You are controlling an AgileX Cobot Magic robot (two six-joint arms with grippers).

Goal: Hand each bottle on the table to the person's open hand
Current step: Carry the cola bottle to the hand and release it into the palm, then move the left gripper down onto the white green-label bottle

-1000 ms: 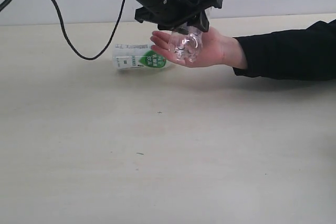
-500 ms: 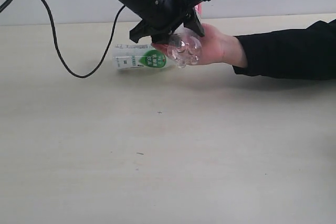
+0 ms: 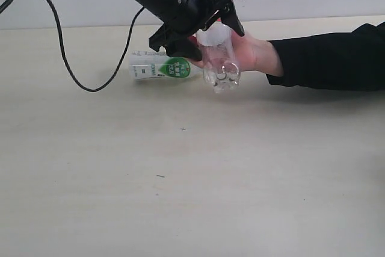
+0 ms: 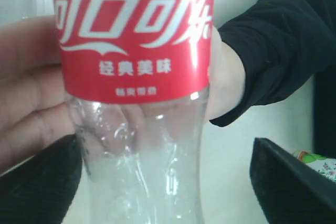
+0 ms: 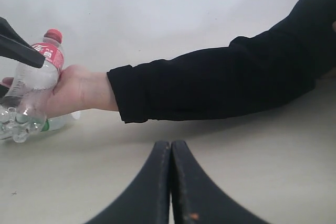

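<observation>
i see my left gripper [image 4: 167, 184] spread wide around the cola [image 3: 219, 58], not pinching it, the cola lying in the person's hand [image 3: 254, 52], a white bottle [image 3: 157, 66] flat on the table [image 3: 180, 179] just beside, my right gripper [image 5: 171, 182] pressed together on nothing.

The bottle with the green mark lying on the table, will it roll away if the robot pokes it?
Probably, if poked from the side: the bottle lies on its side on the flat table, and round bottles tend to roll. It looks empty, so likely light and easy to shove. Its thin plastic might dent when squeezed.
</observation>
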